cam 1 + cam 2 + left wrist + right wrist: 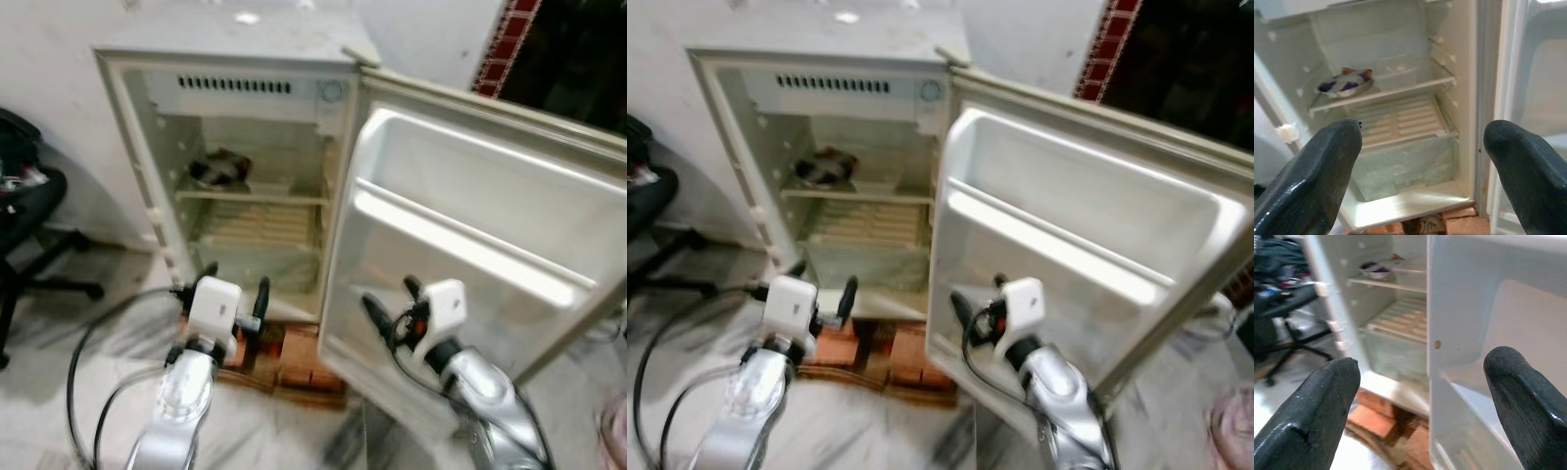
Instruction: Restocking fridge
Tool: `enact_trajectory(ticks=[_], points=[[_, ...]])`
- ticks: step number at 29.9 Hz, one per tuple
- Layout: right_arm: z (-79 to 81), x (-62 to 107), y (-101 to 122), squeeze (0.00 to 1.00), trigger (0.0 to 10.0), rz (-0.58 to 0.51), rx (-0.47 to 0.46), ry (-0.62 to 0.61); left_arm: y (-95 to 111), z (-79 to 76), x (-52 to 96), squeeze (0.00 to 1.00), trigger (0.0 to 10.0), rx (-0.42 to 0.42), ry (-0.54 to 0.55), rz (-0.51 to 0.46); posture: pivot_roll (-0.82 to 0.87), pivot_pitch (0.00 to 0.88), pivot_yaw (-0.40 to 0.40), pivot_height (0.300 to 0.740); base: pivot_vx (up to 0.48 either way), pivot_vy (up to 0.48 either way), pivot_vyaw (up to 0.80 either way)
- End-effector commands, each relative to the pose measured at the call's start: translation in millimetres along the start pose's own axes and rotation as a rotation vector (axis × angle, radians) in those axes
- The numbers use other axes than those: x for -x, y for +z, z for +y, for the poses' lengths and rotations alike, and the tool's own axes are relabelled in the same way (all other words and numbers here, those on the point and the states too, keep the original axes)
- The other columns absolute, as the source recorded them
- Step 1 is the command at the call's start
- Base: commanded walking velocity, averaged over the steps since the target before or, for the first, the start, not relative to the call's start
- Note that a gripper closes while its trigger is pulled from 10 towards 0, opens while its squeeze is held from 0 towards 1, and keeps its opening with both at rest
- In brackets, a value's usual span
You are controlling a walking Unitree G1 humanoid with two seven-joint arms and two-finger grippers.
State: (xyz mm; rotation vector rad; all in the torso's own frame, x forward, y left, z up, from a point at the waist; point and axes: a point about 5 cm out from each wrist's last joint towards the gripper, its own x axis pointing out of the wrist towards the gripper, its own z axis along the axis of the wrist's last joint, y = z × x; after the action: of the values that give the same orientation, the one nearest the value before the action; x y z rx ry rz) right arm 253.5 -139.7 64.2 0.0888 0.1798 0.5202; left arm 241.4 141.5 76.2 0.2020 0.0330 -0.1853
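Black-fingered grippers raised before an open white fridge.

My left gripper (233, 290) is spread wide and holds nothing, near the cabinet's lower front; my right gripper (389, 302), also wide and holding nothing, hangs close to the inner face of the fridge door (470, 235), swung open to the right. Red bricks (289, 360) prop the fridge (245, 59). Farther in, a foil-wrapped packet (1345, 82) lies on the upper shelf (1415, 83); an office chair (24, 211) stands left.

No readable text, label, brand or number is showing anywhere. The fridge (245, 147), its open door (470, 235) and the packet (1345, 82) lying on the upper shelf (1400, 85) are bearing no print that can be made out.
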Motion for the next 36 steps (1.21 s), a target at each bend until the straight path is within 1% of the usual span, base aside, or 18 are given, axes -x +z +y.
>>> enact_trajectory(ticks=[1, 4, 7, 11, 13, 16, 18, 21, 25, 26, 27, 28, 29, 30, 31, 33, 36], points=[[-7.4, 3.1, 1, 0.0, 10.0, 0.019, 0.004, 0.0, 5, -4.5, -2.5, 0.0, 10.0, 0.002, -0.014, -0.021, 0.03, 0.0, -0.006, 0.74, 0.0, -0.472, 0.0], [-9.1, 3.9, -1, 0.0, 10.0, 0.036, 0.011, 0.025, 4, -5.2, -1.6, 0.0, 10.0, 0.001, -0.015, -0.019, 0.03, 0.0, -0.007, 0.74, 0.0, -0.472, 0.0], [-10.7, 4.3, -2, 0.0, 10.0, 0.047, -0.004, 0.042, 3, -5.1, -1.1, 0.0, 10.0, -0.002, -0.015, -0.015, 0.03, 0.0, -0.008, 0.74, 0.0, -0.472, 0.0], [-4.6, 8.9, -7, 0.0, 10.0, 0.086, -0.038, 0.146, 2, -5.3, -0.3, 0.0, 10.0, -0.004, -0.018, -0.009, 0.04, 0.0, -0.007, 0.74, 0.0, -0.464, 0.0], [0.6, 13.2, -8, 0.0, 10.0, 0.11, -0.058, 0.231, 2, -5.3, 0.6, 0.0, 10.0, -0.006, -0.021, -0.009, 0.04, 0.0, -0.006, 0.74, 0.0, 0.0, 0.0], [5.0, 19.0, -9, 0.0, 10.0, 0.141, -0.091, 0.324, 2, -5.5, 1.6, 0.0, 10.0, -0.004, -0.025, -0.007, 0.04, 0.0, -0.006, 0.74, 0.0, 0.0, 0.0], [5.0, 23.6, -10, 0.0, 10.0, 0.173, -0.087, 0.375, 2, -5.5, 2.2, 0.0, 10.0, -0.006, -0.024, -0.007, 0.04, 0.0, -0.006, 0.74, 0.0, 0.0, 0.0], [2.0, 28.6, -12, 0.0, 10.0, 0.21, -0.068, 0.417, 1, -4.8, 3.0, 0.0, 10.0, -0.01, -0.017, -0.003, 0.04, 0.0, -0.007, 0.74, 0.0, 0.0, 0.0], [-11.8, 32.4, -18, 0.0, 10.0, 0.265, 0.009, 0.391, 0, -3.7, 5.2, 0.0, 10.0, -0.005, -0.013, 0.0, 0.04, 0.0, -0.006, 0.74, 0.0, 0.0, 0.0], [-19.9, 33.7, -21, 0.0, 10.0, 0.29, 0.051, 0.358, -1, -2.4, 7.4, 0.0, 10.0, -0.004, -0.004, 0.004, 0.05, 0.0, -0.006, 0.74, 0.0, 0.0, 0.0], [-23.6, 33.9, -22, 0.0, 10.0, 0.3, 0.077, 0.339, -2, -1.8, 8.4, 0.0, 10.0, -0.004, 0.001, 0.007, 0.05, 0.0, -0.006, 0.74, 0.0, 0.0, 0.0], [-27.2, 33.6, -22, 0.0, 10.0, 0.305, 0.089, 0.316, -3, -0.8, 9.9, 0.0, 10.0, -0.002, 0.011, 0.012, 0.05, 0.0, -0.005, 0.74, 0.0, 0.0, 0.0], [-34.6, 31.9, -21, 0.0, 10.0, 0.3, 0.109, 0.261, -7, 1.8, 14.3, 0.0, 10.0, 0.008, 0.035, 0.03, 0.05, 0.0, -0.005, 0.74, 0.0, 0.0, 0.0], [-34.6, 31.9, -21, 0.0, 10.0, 0.3, 0.109, 0.261, -7, 1.8, 14.3, 0.0, 10.0, 0.008, 0.035, 0.03, 0.05, 0.0, -0.005, 0.74, 0.0, 0.0, 0.0], [-40.4, 29.4, -17, 0.0, 10.0, 0.278, 0.114, 0.213, -10, 3.6, 18.1, 0.0, 10.0, 0.021, 0.052, 0.051, 0.05, 0.001, -0.005, 0.74, 0.0, 0.0, 0.0], [-45.9, 26.5, -13, 0.0, 10.0, 0.251, 0.099, 0.166, -17, 6.3, 24.5, 0.0, 10.0, 0.03, 0.068, 0.083, 0.05, 0.002, -0.005, 0.74, 0.0, 0.0, 0.0], [-46.5, 25.6, -14, 0.0, 10.0, 0.253, 0.113, 0.169, -19, 7.5, 26.5, 0.0, 10.0, 0.027, 0.072, 0.091, 0.05, 0.002, -0.006, 0.74, -0.08, 0.0, 0.0]])
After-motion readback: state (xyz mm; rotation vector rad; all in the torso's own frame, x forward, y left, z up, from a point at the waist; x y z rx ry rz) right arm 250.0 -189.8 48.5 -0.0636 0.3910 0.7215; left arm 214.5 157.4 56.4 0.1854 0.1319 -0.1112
